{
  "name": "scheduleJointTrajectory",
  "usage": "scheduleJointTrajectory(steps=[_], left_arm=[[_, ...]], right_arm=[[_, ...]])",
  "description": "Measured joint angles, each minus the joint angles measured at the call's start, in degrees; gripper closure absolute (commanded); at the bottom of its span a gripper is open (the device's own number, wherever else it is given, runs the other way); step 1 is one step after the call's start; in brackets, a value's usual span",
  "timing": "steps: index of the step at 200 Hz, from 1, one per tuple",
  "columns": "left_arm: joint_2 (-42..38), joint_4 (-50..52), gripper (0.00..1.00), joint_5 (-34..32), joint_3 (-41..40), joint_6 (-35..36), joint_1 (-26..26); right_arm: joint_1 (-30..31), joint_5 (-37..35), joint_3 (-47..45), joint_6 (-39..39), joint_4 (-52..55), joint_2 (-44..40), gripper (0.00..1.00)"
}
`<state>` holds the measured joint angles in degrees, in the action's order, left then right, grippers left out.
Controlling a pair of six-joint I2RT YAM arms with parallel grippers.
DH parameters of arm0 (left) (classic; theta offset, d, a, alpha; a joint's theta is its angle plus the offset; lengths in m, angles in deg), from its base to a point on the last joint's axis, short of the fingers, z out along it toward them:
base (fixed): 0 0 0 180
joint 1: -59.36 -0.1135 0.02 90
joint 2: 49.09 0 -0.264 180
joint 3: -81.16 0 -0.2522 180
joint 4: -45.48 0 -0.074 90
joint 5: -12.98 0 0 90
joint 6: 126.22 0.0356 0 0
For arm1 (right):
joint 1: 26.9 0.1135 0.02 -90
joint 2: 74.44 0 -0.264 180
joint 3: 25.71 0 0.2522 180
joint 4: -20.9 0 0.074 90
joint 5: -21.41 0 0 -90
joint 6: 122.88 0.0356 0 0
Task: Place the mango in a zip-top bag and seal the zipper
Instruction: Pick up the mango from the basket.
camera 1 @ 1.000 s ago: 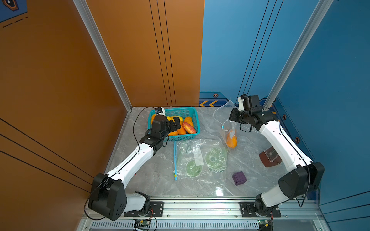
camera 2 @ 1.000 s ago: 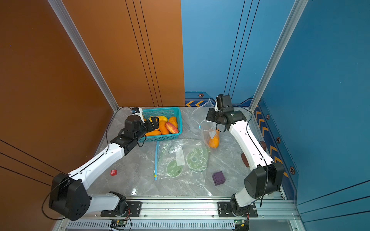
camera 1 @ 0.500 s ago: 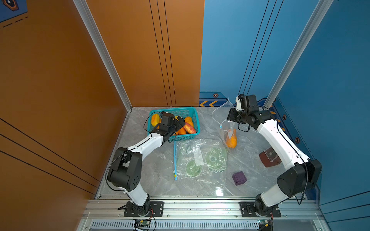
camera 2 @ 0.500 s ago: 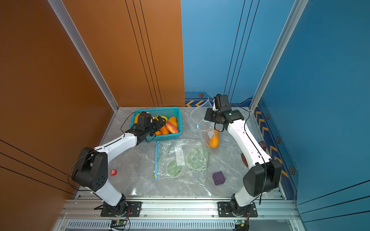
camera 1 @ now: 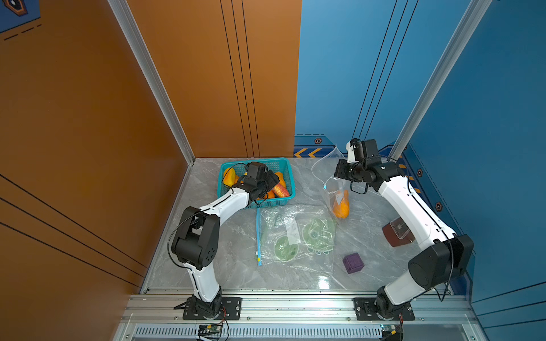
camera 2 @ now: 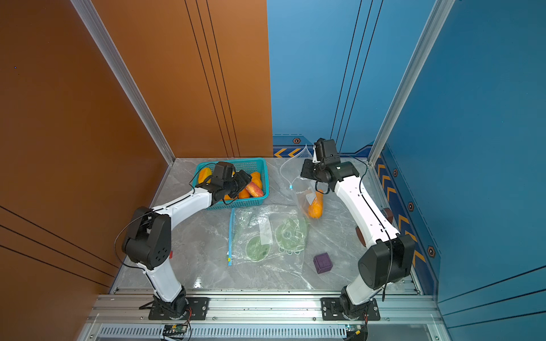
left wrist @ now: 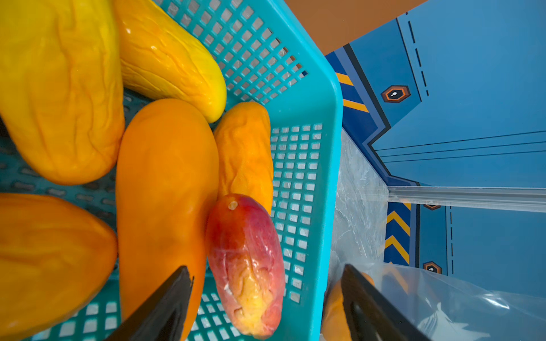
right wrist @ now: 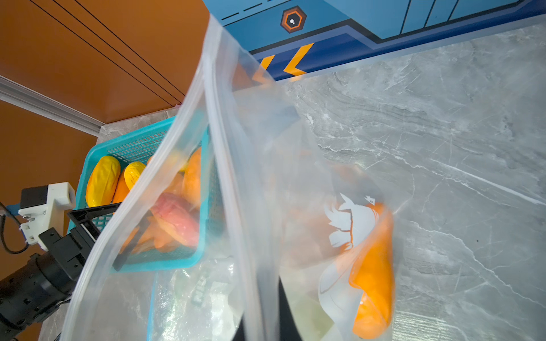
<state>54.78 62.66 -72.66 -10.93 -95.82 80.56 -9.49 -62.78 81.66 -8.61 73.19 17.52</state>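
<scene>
Left wrist view looks down into a teal basket [left wrist: 331, 147] of mangoes. The left gripper [left wrist: 266, 268] hovers above it with its jaws apart, a red-blushed mango [left wrist: 245, 259] lying between them. One finger [left wrist: 369, 307] appears in line with or just beyond the basket wall.

In both top views, the right gripper [camera 1: 339, 174] has its jaws clamped on the rim of a clear zip-top bag [camera 1: 335, 192]. The bag hangs with its mouth unsealed. An orange mango [camera 1: 340, 206] already sits in its bottom, resting on the marble worktop [camera 1: 224, 251] beside the basket.

The step in hand looks like a pick from the basket. To do it well, the left gripper should first shift so both fingers clear the wall. It should then lower across the red-blushed mango's narrow width and close gently, since the skin looks wrinkled and soft. The right gripper should hold the bag's mouth high and wide.

The left arm folds sharply at the elbow, its forearm stretching toward the basket with the wrist low and tilted down at an angle. The right arm reaches up to the back of the worktop, its wrist turned toward the centre.
</scene>
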Motion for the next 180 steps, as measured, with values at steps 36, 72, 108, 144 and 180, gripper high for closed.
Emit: scheduleJointTrajectory(steps=[36,72,108,144,180], left_arm=[[3.1,1.07,0.23,0.31,2.01,-0.28,0.17],[5.14,1.11,0.23,0.92,3.67,-0.48,0.24],[5.55,1.2,0.28,1.11,4.13,-1.14,0.26],[6.34,1.55,0.34,1.55,4.52,-1.97,0.26],[6.88,1.57,0.36,1.99,4.74,-2.36,0.26]], right_arm=[[2.38,-0.37,0.98,-2.71,0.02,1.18,1.0],[4.76,-1.14,2.95,-7.06,0.04,2.91,1.0],[6.69,-2.62,5.79,-12.72,0.46,4.98,1.0],[6.86,-3.26,10.99,-17.57,0.9,8.98,1.0],[6.93,-3.41,13.86,-19.28,0.87,12.5,1.0]])
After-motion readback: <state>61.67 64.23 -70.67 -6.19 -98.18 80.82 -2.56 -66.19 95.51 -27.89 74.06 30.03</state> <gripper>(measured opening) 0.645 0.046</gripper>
